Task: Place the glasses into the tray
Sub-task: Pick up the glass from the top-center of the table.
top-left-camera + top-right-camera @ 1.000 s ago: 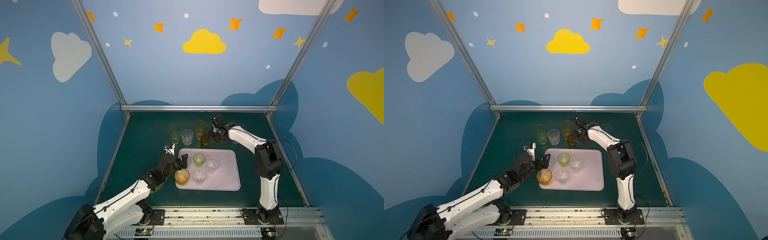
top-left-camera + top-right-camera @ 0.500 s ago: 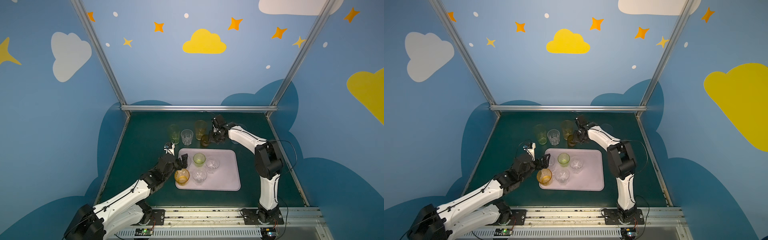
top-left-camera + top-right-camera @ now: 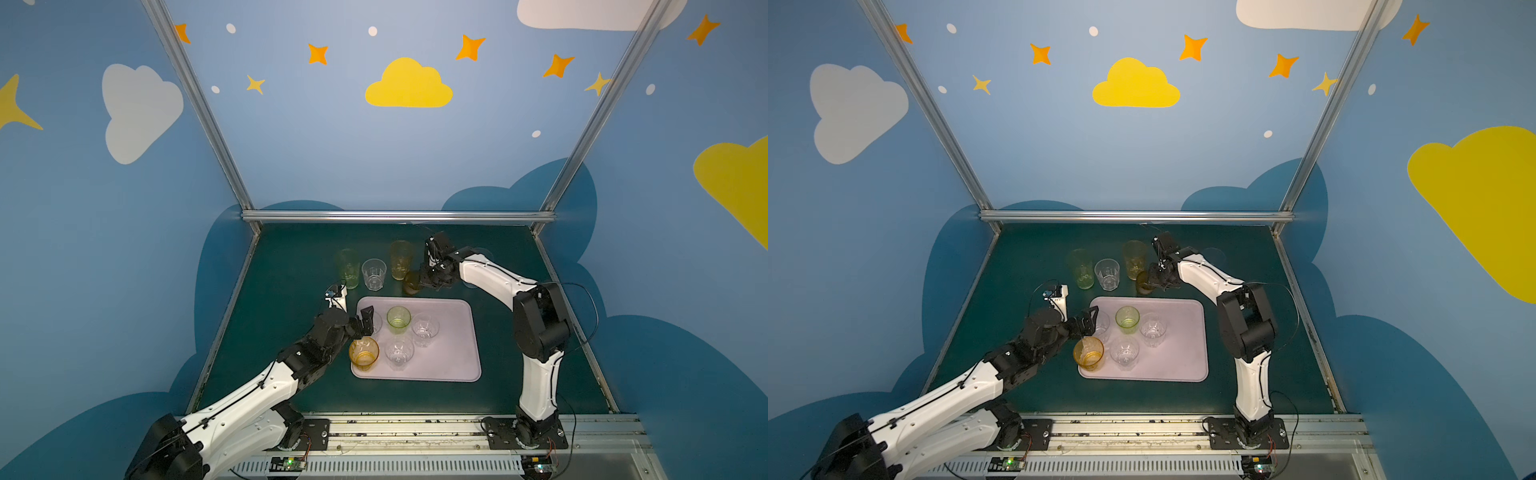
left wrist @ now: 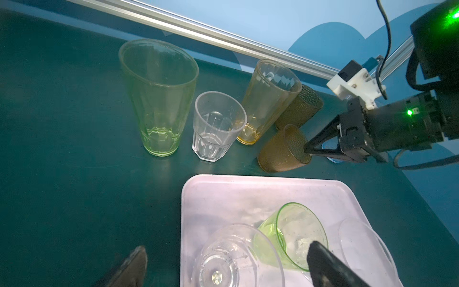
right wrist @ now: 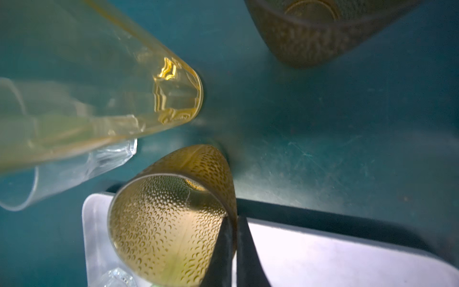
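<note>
In both top views, you see the right gripper (image 3: 422,284) pinching a brown dimpled see-through tumbler (image 3: 410,283) just beyond the far rim of the flat pale lilac tray (image 3: 453,365), likely to carry it in. The left gripper (image 3: 365,323) hangs spread at the tray's left edge, beside 5 glasses (image 3: 399,319) inside. In the left wrist view, the tumbler leans, apparently tipped by that grip. In the right wrist view, both fingers (image 5: 219,253) clamp its wall, which looks amber-brown and pebbled.
</note>
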Motion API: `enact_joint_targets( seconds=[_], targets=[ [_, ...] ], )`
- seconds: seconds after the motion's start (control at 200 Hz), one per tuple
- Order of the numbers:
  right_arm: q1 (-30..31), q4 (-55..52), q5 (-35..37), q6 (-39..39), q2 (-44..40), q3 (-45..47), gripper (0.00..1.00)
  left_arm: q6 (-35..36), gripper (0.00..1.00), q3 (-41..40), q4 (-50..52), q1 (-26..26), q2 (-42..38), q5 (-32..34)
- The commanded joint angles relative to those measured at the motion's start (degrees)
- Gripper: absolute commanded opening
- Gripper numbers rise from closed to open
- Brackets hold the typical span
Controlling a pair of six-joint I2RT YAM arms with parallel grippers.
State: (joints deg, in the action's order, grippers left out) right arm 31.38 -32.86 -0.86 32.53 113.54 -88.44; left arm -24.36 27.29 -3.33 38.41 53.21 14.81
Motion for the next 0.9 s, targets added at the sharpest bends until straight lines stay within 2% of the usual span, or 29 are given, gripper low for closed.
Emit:
enact_joint_targets(
  seconds=[0.0, 0.656, 0.896],
  targets=[
    [0.08, 1.1, 0.87, 0.16, -3.5, 2.11, 0.0, -0.07, 1.0, -0.91, 0.46, -0.26, -1.09, 1.71],
    [0.18, 2.45, 1.3, -1.42, -16.6, 9.85, 0.0, 0.2, 1.0, -1.61, -0.95, -0.49, -1.92, 1.65],
    [0.39, -1.02, 2.66, -2.02, -21.99, 11.69, 0.0, -0.16, 1.0, -0.84, -1.76, -0.65, -1.43, 0.53]
  ],
)
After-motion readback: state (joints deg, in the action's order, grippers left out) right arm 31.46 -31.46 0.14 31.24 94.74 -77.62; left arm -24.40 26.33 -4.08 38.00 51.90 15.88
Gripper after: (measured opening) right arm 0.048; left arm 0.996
